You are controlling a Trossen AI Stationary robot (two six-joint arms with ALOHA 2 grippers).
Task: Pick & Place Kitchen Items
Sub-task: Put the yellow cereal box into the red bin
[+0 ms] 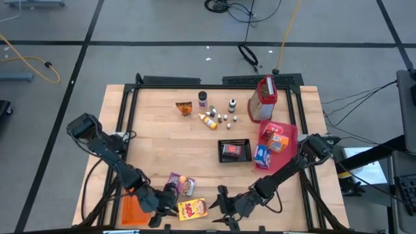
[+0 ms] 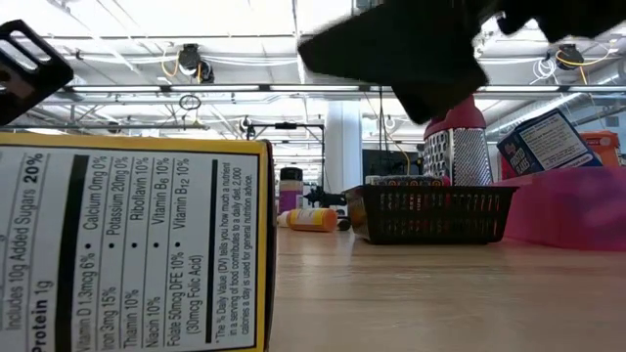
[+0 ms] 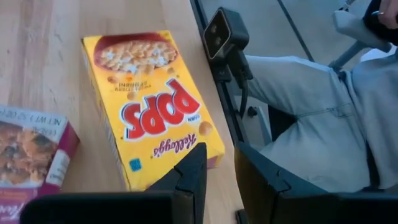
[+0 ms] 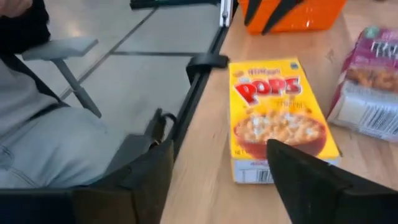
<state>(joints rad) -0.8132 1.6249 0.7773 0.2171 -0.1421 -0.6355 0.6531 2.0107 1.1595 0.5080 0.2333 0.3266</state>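
Yellow cereal box [image 1: 192, 208] lies flat — right hand [image 1: 220, 207] spread beside it.

A pale wooden worktop [image 1: 162, 136] in a black metal frame stands on a grey floor [image 1: 162, 26] crossed by dark lines, with yellow and black cables [image 1: 39, 62] trailing over it. Beyond it, a white ceiling [image 2: 196, 24] carries bright strip lights above a white column [image 2: 344, 137].
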